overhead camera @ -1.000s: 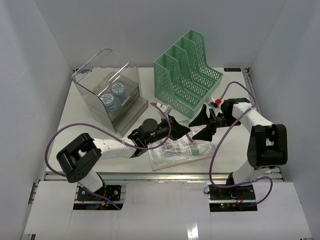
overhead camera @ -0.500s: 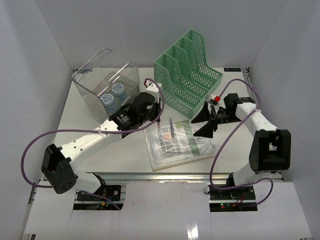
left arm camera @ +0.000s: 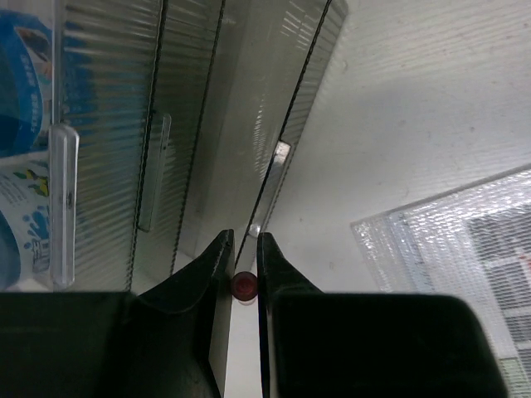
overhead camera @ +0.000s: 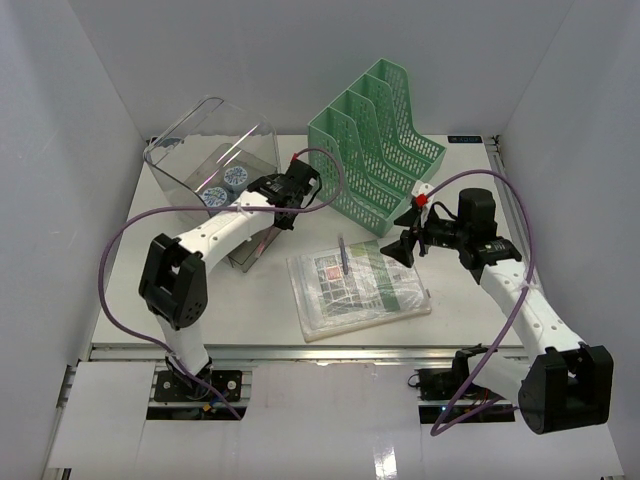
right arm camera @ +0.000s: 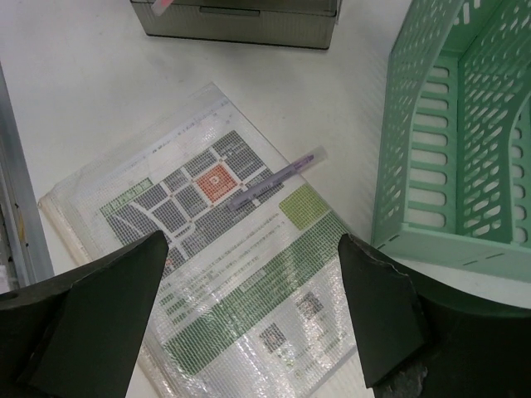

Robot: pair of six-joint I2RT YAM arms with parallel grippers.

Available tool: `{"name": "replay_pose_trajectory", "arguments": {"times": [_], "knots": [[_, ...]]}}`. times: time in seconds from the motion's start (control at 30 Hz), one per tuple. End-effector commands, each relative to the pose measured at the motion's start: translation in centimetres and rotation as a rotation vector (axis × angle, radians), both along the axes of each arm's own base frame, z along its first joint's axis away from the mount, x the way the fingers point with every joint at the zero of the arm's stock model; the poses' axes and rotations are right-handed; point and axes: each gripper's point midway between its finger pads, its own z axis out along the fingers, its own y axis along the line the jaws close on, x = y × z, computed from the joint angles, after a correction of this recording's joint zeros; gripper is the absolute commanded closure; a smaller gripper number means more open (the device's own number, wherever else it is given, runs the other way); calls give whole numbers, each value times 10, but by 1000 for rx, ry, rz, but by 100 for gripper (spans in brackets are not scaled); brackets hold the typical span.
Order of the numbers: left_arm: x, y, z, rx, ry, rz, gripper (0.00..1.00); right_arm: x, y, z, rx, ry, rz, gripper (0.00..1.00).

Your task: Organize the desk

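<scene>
The desk [overhead camera: 150,250] fills the floor of the white-walled booth, its metal rail running along the near edge above the two arm bases, and it carries everything else. At its back left stands a clear plastic organiser box [overhead camera: 215,140] with ribbed drawer fronts at its base and blue-labelled round containers [overhead camera: 222,187] inside. A green mesh file rack [overhead camera: 380,150] stands at the back centre, its slots open toward the front, where flat papers could slide in. A bubble-textured document sleeve [overhead camera: 360,290] lies loose near the front, with a purple pen [overhead camera: 343,256] lying across its printed sheet, so both look unsorted. The left gripper [left arm camera: 244,240] hangs at the organiser's front, its jaws drawn close and clamped on what looks to be a red-ended pen [left arm camera: 244,285], seen end-on. Being held right against the drawer fronts suggests the pen is bound for that box. The right gripper [right arm camera: 253,240] hovers above the sleeve, just beside the rack's corner, touching nothing. Its jaws are spread wide and straddle the purple pen in its wrist view, probably lined up to take the pen or the sleeve next.
</scene>
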Motion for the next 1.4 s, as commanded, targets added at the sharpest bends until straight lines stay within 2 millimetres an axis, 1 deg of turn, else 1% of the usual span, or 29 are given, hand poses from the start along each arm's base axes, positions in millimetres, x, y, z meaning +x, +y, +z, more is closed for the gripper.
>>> {"name": "replay_pose_trajectory", "arguments": {"times": [0.0, 0.1, 0.23, 0.3, 0.43, 0.47, 0.5, 0.57, 0.6, 0.63, 0.7, 0.8, 0.83, 0.87, 0.93, 0.97, 1.0, 1.03, 1.07, 1.1, 1.13, 1.17, 1.2, 1.27, 1.33, 1.37], "knots": [[16, 12, 31, 109, -53, -1, 100, 6, 1, 7, 42, -12, -42, 10], [25, 11, 29, 143, -47, -11, 100, 4, 1, 3, 42, -1, -38, 10], [30, 13, 23, 165, -43, -8, 100, 2, 2, 1, 41, -1, -30, 10], [32, 16, 14, 185, -28, -21, 100, 2, 1, 0, 37, -10, -29, 10], [34, 29, -6, 212, 8, -10, 100, 3, -3, 3, 24, -60, -50, 10], [34, 29, -9, 204, 13, -9, 97, 3, -4, 6, 21, -80, -56, 10], [34, 29, -11, 197, 15, -8, 90, 3, -5, 8, 19, -102, -59, 10], [34, 30, -13, 191, 6, 4, 66, 0, -8, 15, 8, -170, -59, 10], [34, 31, -13, 192, 2, 7, 56, -1, -8, 18, 6, -205, -54, 10], [34, 31, -13, 192, -1, 9, 49, -2, -8, 19, 11, -228, -52, 10], [33, 31, -11, 180, -8, 7, 39, -5, -8, 19, 29, -227, -58, 10], [32, 22, -5, 123, -15, -8, 37, -24, -1, 7, 18, -224, 65, 10], [31, 17, -3, 96, -13, -20, 36, -29, 2, 8, 29, -203, 93, 10], [28, 9, 2, 38, -18, -19, 36, -31, 2, 8, 32, -193, 101, 10], [23, -12, 10, -85, -20, -56, 36, -31, 2, 7, 31, -195, 103, 9], [20, -26, 16, -170, -24, -86, 36, -30, 2, 7, 32, -198, 96, 8], [12, -45, 21, -293, -20, -119, 36, -29, 2, 6, 34, -188, 86, 7], [2, -64, 28, -419, -12, -158, 36, -28, 1, 5, 36, -177, 76, 5], [-11, -83, 39, -554, 4, -191, 35, -26, 1, 4, 36, -166, 65, 3], [-24, -99, 46, -677, 22, -216, 35, -25, 0, 3, 36, -152, 57, 1], [-34, -108, 40, -774, 33, -204, 35, -24, 0, 2, 35, -133, 48, 1], [-45, -116, 45, -880, 51, -157, 35, -22, -2, -1, 29, -113, 28, 6], [-54, -123, 39, -948, 80, -139, 35, -19, -3, -3, 24, -93, 4, 11], [-65, -134, 24, -1019, 108, -89, 35, -13, -7, -5, 13, -70, -39, 18], [-68, -147, 15, -1033, 90, -71, 34, -3, -13, -8, 3, -50, -111, 23], [-67, -154, 8, -1030, 96, -48, 34, 2, -17, -8, 0, -51, -143, 25]]}}
